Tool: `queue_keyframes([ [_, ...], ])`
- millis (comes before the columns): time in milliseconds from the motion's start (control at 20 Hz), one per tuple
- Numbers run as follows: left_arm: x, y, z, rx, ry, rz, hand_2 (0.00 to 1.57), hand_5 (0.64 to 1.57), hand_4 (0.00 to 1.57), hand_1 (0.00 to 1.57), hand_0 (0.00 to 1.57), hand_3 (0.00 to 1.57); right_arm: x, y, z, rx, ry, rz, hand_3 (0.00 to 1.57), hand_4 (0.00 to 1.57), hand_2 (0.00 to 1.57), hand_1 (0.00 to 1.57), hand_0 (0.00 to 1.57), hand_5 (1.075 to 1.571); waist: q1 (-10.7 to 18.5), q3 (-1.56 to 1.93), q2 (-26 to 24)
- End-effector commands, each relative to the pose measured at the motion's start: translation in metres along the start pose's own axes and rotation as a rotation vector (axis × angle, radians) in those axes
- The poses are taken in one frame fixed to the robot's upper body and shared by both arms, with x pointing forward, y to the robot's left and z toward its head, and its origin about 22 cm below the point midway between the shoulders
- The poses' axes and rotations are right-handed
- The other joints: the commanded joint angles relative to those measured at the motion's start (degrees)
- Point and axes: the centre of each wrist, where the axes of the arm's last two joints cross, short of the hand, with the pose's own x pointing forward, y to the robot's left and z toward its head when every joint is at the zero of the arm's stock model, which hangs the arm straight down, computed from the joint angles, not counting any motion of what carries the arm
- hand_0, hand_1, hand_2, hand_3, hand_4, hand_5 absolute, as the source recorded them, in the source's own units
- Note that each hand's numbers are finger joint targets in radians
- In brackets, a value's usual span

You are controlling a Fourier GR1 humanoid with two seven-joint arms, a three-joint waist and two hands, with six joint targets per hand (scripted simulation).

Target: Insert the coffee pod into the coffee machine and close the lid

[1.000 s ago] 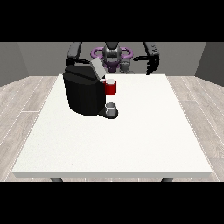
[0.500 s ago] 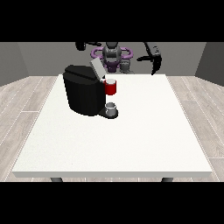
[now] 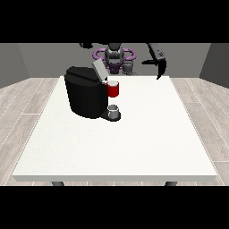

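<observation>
The machine (image 3: 87, 91) stood on the table (image 3: 134, 134), lid (image 3: 99, 69) raised. The hand at the view's right (image 3: 160, 69) hung high, fingers straight; the other hand's (image 3: 86, 45) fingers could not be told.

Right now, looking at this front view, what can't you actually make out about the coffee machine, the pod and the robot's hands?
- Pod: this can be made out; its pale top shows in the machine's red holder, in front of the raised lid.
- Hand at the view's left: partly cut off by the picture's top band, fingers unreadable.
- Hand at the view's right: its fingers can be made out, hanging straight.
- Cup on the machine's base: contents too small to see.
</observation>
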Motion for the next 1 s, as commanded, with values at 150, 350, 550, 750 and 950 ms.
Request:
queue_keyframes([
  [150,0.018,-0.023,-0.006,-0.096,-0.097,0.005,0.00,1.571,0.20,0.00,0.00,0.00,0.013,-0.002,-0.031,-0.086,-0.039,0.077,0.00,0.27,0.00,0.00,0.00,1.571,5.30,0.03,5.82],
  [350,0.042,-0.025,-0.022,-0.107,-0.148,-0.008,0.00,1.571,0.21,0.00,0.00,0.00,-0.004,0.002,-0.034,-0.111,-0.048,0.147,0.00,0.21,0.00,0.00,0.00,1.571,6.63,0.04,7.99],
  [550,0.045,-0.027,-0.012,-0.154,-0.181,-0.054,0.00,1.571,0.28,0.00,0.00,0.00,0.024,-0.024,-0.080,-0.162,-0.039,0.164,0.00,0.34,0.00,0.00,0.00,1.571,8.96,0.03,9.48],
  [750,0.045,-0.030,-0.017,-0.087,-0.194,-0.042,0.00,1.571,0.38,0.00,0.00,0.00,0.022,-0.028,-0.089,-0.149,-0.039,0.127,0.00,0.35,0.00,0.00,0.00,1.571,6.55,0.02,12.10],
  [950,0.060,-0.001,-0.015,-0.081,-0.251,-0.044,0.00,1.571,0.30,0.00,0.00,0.00,0.019,-0.059,-0.099,-0.208,-0.067,0.171,0.00,0.36,0.00,0.00,0.00,1.571,7.32,0.02,15.03],
])
